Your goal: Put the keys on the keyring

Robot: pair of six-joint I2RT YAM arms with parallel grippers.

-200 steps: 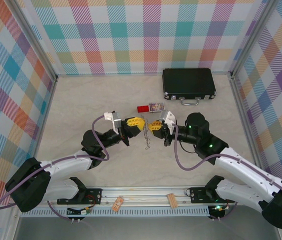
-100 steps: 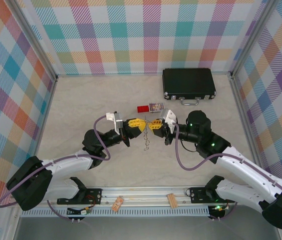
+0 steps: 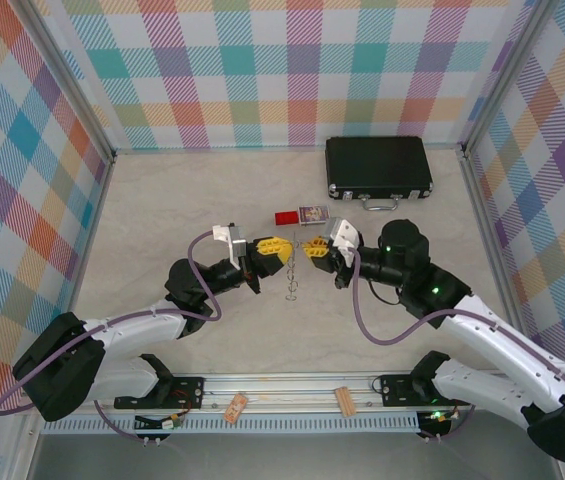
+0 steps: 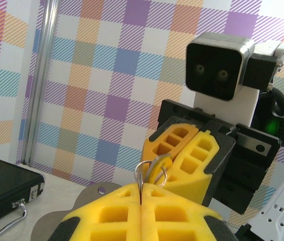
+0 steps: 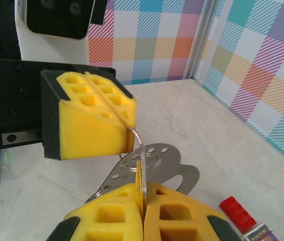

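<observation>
The left hand [image 4: 140, 193] is clamped on the keyring [image 3: 292, 278], thin, stiff, probably slippery wire; the right hand [image 5: 143, 196] pinches the tiny, light key [image 5: 138, 175] by its tan head.

The table [image 3: 162, 200] was a pale, marbled beige slab. Just beyond the meeting jaws of the left gripper [image 3: 280, 247] and right gripper [image 3: 309, 249] lay a small red block [image 3: 286, 217], with a little printed box [image 3: 313, 213] just beside it. Farther beyond, off toward the right gripper's side, a black case [image 3: 378, 167] lay flat, its silver handle [image 3: 380, 203] facing the jaws. Well behind them, on the metal rail [image 3: 292, 385] at the near edge, sat two tan wooden blocks [image 3: 235, 407].
</observation>
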